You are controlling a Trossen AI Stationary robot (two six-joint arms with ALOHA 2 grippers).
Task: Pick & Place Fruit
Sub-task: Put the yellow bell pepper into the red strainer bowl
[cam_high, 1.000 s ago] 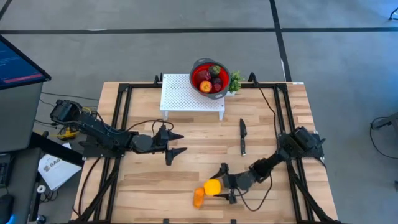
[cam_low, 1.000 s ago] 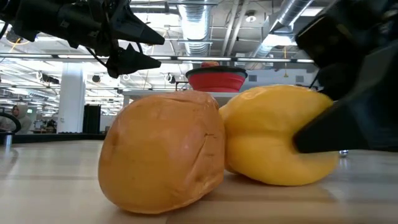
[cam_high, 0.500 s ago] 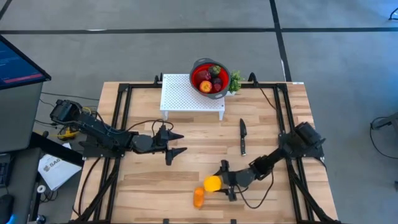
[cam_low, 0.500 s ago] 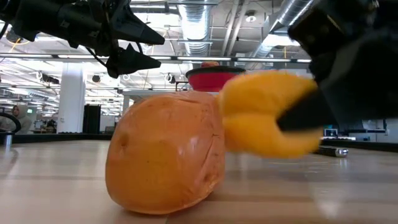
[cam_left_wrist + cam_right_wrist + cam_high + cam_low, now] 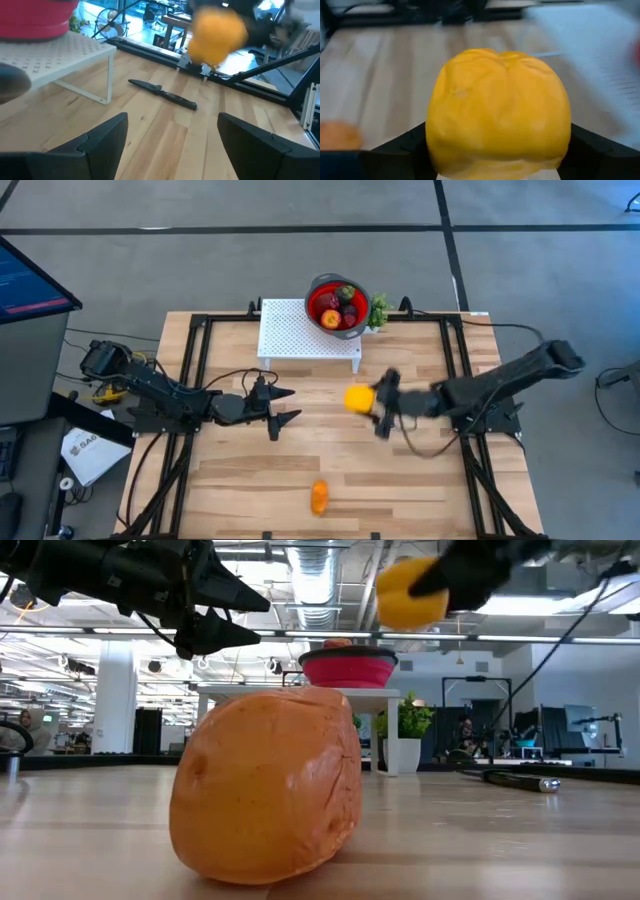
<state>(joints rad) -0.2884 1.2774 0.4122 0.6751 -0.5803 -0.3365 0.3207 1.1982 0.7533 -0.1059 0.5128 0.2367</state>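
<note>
The right gripper, blurred, grips the yellow fruit above the table's middle, hiding the knife from overhead. An orange fruit lies near the front edge. The left gripper hangs open left of centre.

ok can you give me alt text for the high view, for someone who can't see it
Seen from above, the right gripper holds a yellow fruit over the middle of the wooden table, short of a red bowl of fruit on a white rack. An orange fruit lies near the front edge, and the left gripper waits open at centre-left.
</note>
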